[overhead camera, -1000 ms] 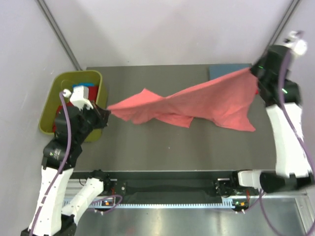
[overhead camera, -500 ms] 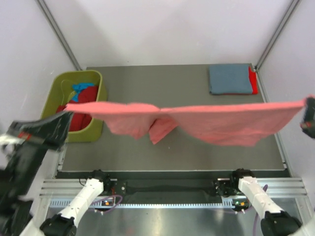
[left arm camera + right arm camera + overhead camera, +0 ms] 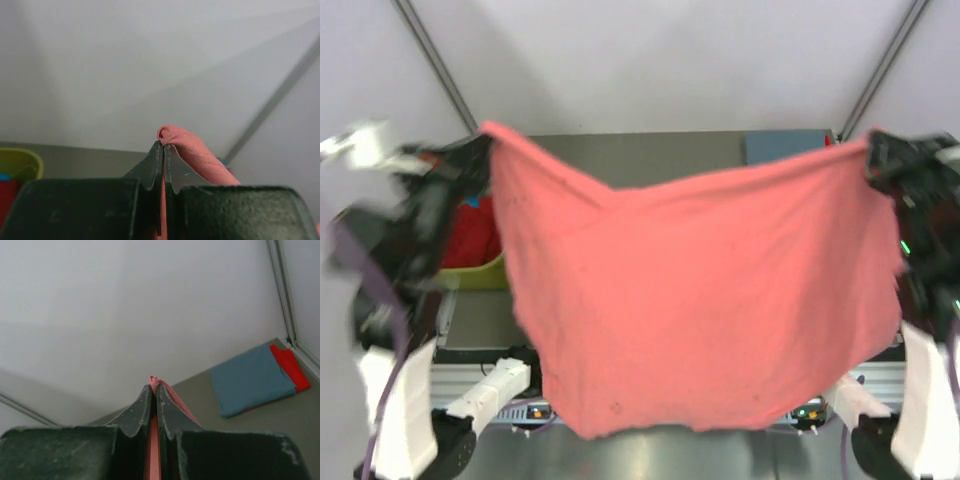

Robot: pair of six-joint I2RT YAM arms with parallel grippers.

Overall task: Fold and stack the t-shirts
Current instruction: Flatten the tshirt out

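Above the desk [image 3: 650, 155], stretched wide between both hands: salmon-pink t-shirt [image 3: 700, 300]. Hangs as one broad sheet, clear of the desk surface, top edge sagging slightly in the middle, lower hem dropping past the near edge and hiding most of the desk from the overhead camera. Pinched at its upper left corner by the left hand [image 3: 163, 148], closed tight on a rolled fold of cloth, with pink bulging out just beyond the fingertips. Pinched at its upper right corner by the right hand [image 3: 154, 387], likewise clamped fully together, with a thin line of pink between the fingers and a small tuft at the tips. Both arms blurred in the overhead view.

At the far right corner of the desk: folded grey-blue t-shirt [image 3: 252, 380], lying flat on a red t-shirt [image 3: 290, 362], with a red strip showing along one side.

At the left edge of the desk: olive-green bin [image 3: 470, 272], with a dark red garment [image 3: 470, 235] inside, partly hidden behind the left arm.
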